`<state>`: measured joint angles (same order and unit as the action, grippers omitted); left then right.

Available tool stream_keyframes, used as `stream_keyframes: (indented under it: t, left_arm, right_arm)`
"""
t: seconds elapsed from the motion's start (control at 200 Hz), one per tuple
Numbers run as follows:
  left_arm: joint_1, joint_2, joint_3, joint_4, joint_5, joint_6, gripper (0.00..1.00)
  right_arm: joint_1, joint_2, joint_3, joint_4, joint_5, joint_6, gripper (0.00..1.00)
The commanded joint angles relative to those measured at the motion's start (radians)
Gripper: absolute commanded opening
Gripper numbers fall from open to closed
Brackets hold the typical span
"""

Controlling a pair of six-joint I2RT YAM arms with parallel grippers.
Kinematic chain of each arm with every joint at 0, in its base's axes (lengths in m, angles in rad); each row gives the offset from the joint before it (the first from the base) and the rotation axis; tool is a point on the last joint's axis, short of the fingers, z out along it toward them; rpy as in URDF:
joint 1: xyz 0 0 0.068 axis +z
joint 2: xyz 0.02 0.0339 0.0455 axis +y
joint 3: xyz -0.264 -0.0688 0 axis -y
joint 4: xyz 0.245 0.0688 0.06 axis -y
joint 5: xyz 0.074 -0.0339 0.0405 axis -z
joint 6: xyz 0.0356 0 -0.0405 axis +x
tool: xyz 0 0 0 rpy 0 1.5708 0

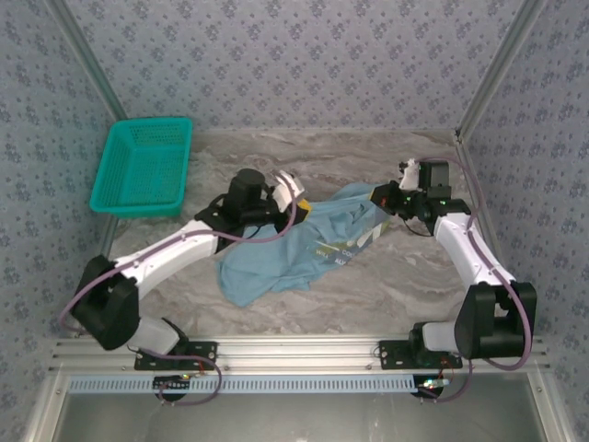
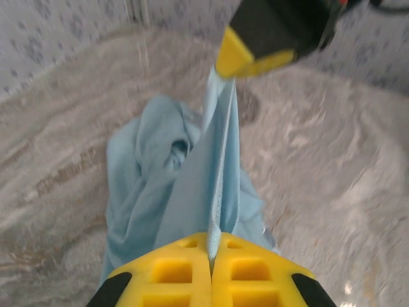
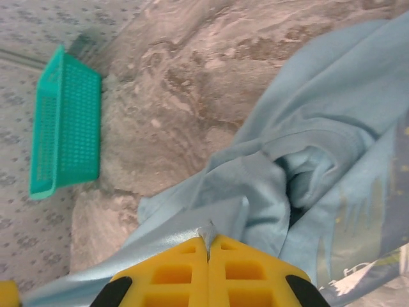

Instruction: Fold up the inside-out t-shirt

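Sky-blue t-shirt (image 1: 276,253) lies rumpled mid-table (image 1: 386,295), one edge pulled taut between the left claw (image 1: 299,210) at its twelve o'clock and the right claw (image 1: 380,197) at two, both clamped on cloth.

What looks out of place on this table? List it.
The t-shirt is bunched in a crumpled heap, not spread flat; one edge is pulled taut between the left gripper and right gripper, both shut on it. Nothing looks spilled or damaged.
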<state>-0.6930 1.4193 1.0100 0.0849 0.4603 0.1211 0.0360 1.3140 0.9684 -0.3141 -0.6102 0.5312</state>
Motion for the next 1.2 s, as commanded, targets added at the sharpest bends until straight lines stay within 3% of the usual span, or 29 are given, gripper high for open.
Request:
stream_keyframes:
  t: [0.0, 0.16, 0.255, 0.39, 0.56, 0.61, 0.67, 0.72, 0.789, 0.849, 0.929, 1.009, 1.099, 1.194]
  left_arm:
    - [0.016, -0.044, -0.039, 0.062, 0.095, -0.090, 0.00]
    - [0.007, -0.045, -0.003, 0.045, 0.146, -0.129, 0.00]
    - [-0.044, -0.037, 0.021, 0.042, 0.157, -0.133, 0.00]
    - [-0.161, 0.028, 0.037, 0.005, 0.218, -0.156, 0.00]
    - [-0.295, 0.140, 0.042, -0.035, 0.267, -0.170, 0.00]
    - [-0.313, 0.170, 0.058, -0.074, 0.278, -0.157, 0.08]
    - [-0.318, 0.188, 0.074, -0.112, 0.288, -0.143, 0.26]
    - [-0.318, 0.179, 0.075, -0.132, 0.289, -0.127, 0.42]
    - [-0.312, 0.147, 0.073, -0.151, 0.285, -0.100, 0.56]
    - [-0.289, 0.114, 0.065, -0.170, 0.286, -0.089, 0.60]
    - [-0.210, 0.067, 0.016, -0.144, 0.214, -0.144, 0.61]
    - [-0.087, 0.026, -0.042, -0.141, -0.007, -0.283, 0.62]
    - [0.058, 0.025, -0.048, -0.290, -0.268, -0.458, 0.62]
    - [0.172, 0.034, -0.076, -0.409, -0.361, -0.525, 0.67]
  right_arm:
    - [-0.019, -0.019, 0.040, 0.005, 0.040, -0.005, 0.00]
    - [-0.003, -0.101, 0.056, 0.041, -0.006, 0.006, 0.00]
    - [0.000, -0.176, 0.092, 0.003, 0.021, 0.018, 0.00]
    - [0.012, -0.307, 0.125, -0.274, 0.222, -0.055, 0.00]
    - [0.077, -0.529, -0.007, -0.571, 0.553, -0.007, 0.02]
    - [0.103, -0.581, -0.067, -0.623, 0.632, 0.020, 0.11]
    - [0.125, -0.625, -0.124, -0.653, 0.694, 0.054, 0.25]
    - [0.147, -0.646, -0.150, -0.640, 0.741, 0.067, 0.34]
    - [0.197, -0.652, -0.154, -0.586, 0.832, 0.061, 0.47]
    - [0.247, -0.618, -0.162, -0.476, 0.894, 0.021, 0.53]
    - [0.299, -0.479, -0.172, -0.252, 0.853, -0.075, 0.56]
    - [0.305, -0.214, -0.104, -0.101, 0.723, -0.151, 0.59]
    - [0.320, 0.078, 0.049, -0.042, 0.697, -0.218, 0.62]
    - [0.318, 0.304, 0.193, -0.042, 0.648, -0.263, 0.65]
